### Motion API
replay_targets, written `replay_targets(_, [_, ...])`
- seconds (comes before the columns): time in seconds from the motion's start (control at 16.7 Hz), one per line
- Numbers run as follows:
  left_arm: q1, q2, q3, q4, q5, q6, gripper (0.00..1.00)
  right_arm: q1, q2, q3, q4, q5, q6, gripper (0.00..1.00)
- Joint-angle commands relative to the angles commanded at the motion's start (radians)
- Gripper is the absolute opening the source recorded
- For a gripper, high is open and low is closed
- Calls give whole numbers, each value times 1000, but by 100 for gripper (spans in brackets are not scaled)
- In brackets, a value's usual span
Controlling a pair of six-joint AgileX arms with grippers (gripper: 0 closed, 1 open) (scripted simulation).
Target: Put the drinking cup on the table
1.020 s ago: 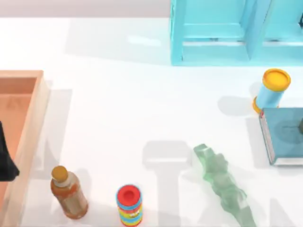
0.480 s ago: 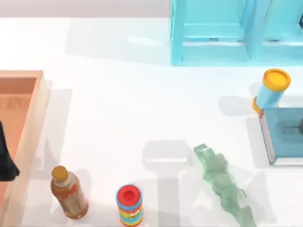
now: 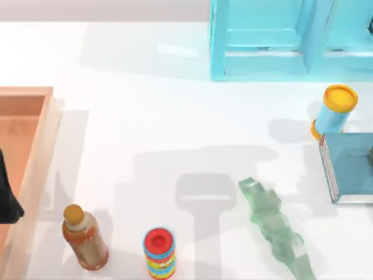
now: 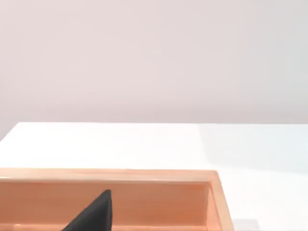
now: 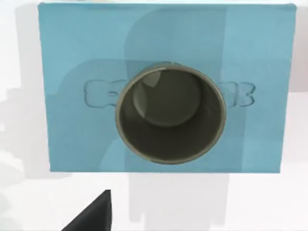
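Note:
The drinking cup (image 5: pixel 171 113) is a dark olive-grey cylinder with no handle. It stands upright, mouth up and empty, on a flat light-blue box (image 5: pixel 72 57). In the right wrist view I look straight down into it from above, and a dark part of my right gripper (image 5: pixel 94 214) shows beside the box, apart from the cup. In the top view the box (image 3: pixel 349 166) lies at the table's right edge, with a dark sliver of the cup (image 3: pixel 370 154) at the picture's border. The white table (image 3: pixel 151 116) lies all around. My left gripper (image 4: pixel 94 214) hangs over the wooden tray (image 4: pixel 144 175).
A light-blue shelf frame (image 3: pixel 262 41) stands at the back right. A blue can with a yellow lid (image 3: pixel 335 111) is just behind the box. A green glassy piece (image 3: pixel 274 224), a rainbow-striped can (image 3: pixel 159 254) and a brown bottle (image 3: pixel 84 236) stand along the front.
The arm shadows on the table have spread wider and shifted left across the middle. The cup, the box and the other objects have not moved.

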Motion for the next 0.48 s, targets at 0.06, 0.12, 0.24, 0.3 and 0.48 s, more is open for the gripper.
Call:
replay_targets(0.06, [0, 0, 0, 0, 0, 0, 100, -2, 53, 47, -40, 0, -2, 100])
replay_targets(0.12, [0, 0, 0, 0, 0, 0, 100, -3, 96, 86, -75, 1, -3, 100])
replay_targets(0.24, [0, 0, 0, 0, 0, 0, 100, -5, 153, 141, -123, 2, -5, 100])
replay_targets(0.3, [0, 0, 0, 0, 0, 0, 100, -6, 166, 154, -135, 2, -5, 100])
replay_targets(0.48, [0, 0, 0, 0, 0, 0, 100, -6, 170, 158, -138, 3, -5, 100])
